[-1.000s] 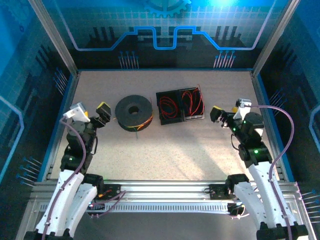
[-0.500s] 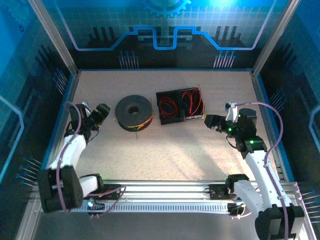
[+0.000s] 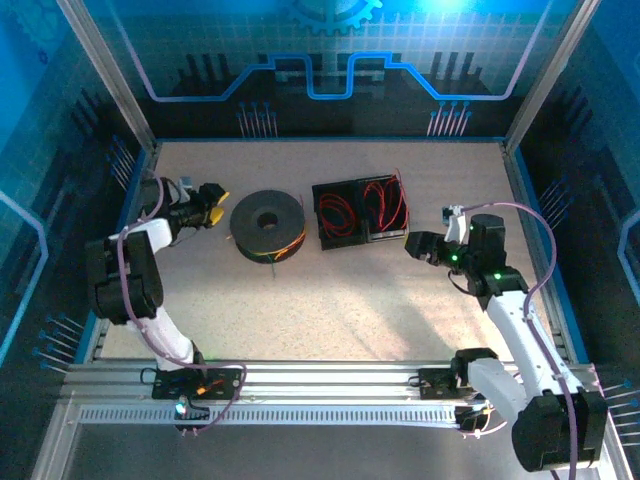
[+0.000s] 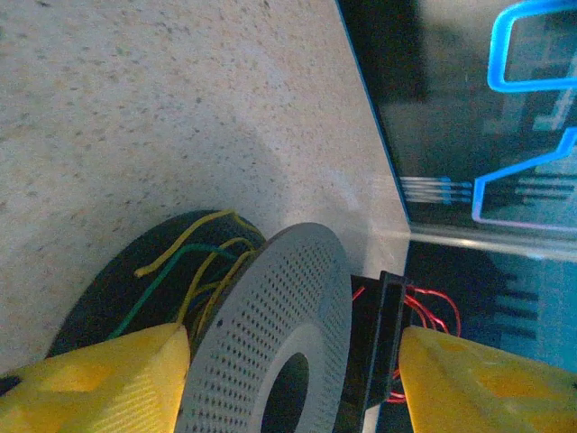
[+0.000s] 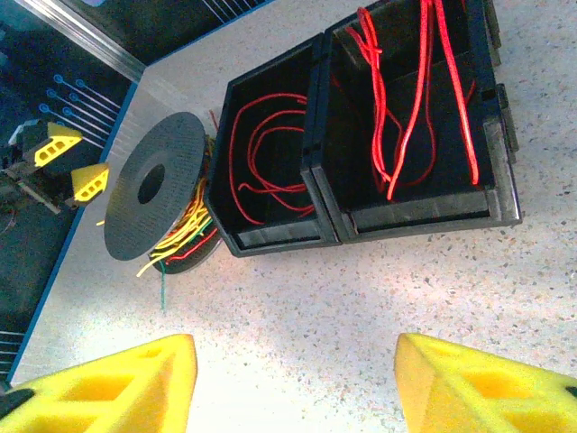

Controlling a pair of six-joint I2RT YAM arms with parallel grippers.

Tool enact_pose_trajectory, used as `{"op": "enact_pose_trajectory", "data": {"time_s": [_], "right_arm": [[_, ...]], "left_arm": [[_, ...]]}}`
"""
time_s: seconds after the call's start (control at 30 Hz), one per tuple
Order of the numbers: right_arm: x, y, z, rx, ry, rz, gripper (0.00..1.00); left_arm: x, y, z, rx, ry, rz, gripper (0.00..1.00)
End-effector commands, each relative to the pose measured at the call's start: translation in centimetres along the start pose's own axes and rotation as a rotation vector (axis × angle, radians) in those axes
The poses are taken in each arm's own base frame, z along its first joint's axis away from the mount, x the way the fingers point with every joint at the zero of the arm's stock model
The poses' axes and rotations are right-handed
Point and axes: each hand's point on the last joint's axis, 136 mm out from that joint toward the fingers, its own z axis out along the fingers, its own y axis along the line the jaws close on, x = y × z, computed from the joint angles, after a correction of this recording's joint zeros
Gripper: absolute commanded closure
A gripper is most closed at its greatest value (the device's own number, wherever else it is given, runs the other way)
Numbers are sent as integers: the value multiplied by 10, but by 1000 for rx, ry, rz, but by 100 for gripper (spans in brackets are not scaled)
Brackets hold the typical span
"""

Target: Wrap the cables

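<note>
Ahead of the right gripper [image 5: 293,361] (spread wide, like the left gripper [image 4: 290,356]) lie the cables [image 5: 410,126].

Overhead from behind, both wrists facing spool [image 3: 267,225]

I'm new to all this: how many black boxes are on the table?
2. The first box sits beside the black spool; the second box adjoins it, farther from the spool. Both hold loose red cables. None seems hidden.
</note>
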Motion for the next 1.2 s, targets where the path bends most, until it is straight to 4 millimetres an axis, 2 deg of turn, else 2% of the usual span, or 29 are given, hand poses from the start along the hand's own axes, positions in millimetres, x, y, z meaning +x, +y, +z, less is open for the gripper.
{"op": "enact_pose_trajectory", "data": {"time_s": [0.0,0.13,0.27,0.37,0.57,0.63,0.83,0.9,0.93,1.03,1.17], "right_arm": [[-5,11,0,-23,12,-21,39],[-5,14,5,-28,26,-16,39],[-6,15,8,-23,32,-19,39],[-5,15,11,-23,36,-15,39],[-8,13,14,-9,38,-11,39],[-13,10,15,15,35,-11,40],[-36,-5,21,133,26,-8,45],[-42,-12,25,174,38,-13,46],[-54,-11,26,189,28,-28,47],[-66,-19,35,246,48,-53,52],[-80,-34,48,329,83,-93,62]], "left_arm": [[5,-3,8,73,97,32,38],[8,16,21,30,122,19,37],[25,11,39,44,196,30,41],[39,6,48,41,247,57,51],[44,-4,43,54,247,75,90],[43,-14,36,53,228,102,100],[49,-60,5,-46,127,250,100],[58,-79,-7,-117,93,333,100],[63,-89,-12,-158,72,384,100],[81,-115,-26,-292,27,529,100],[102,-136,-32,-411,-4,661,100]]}}
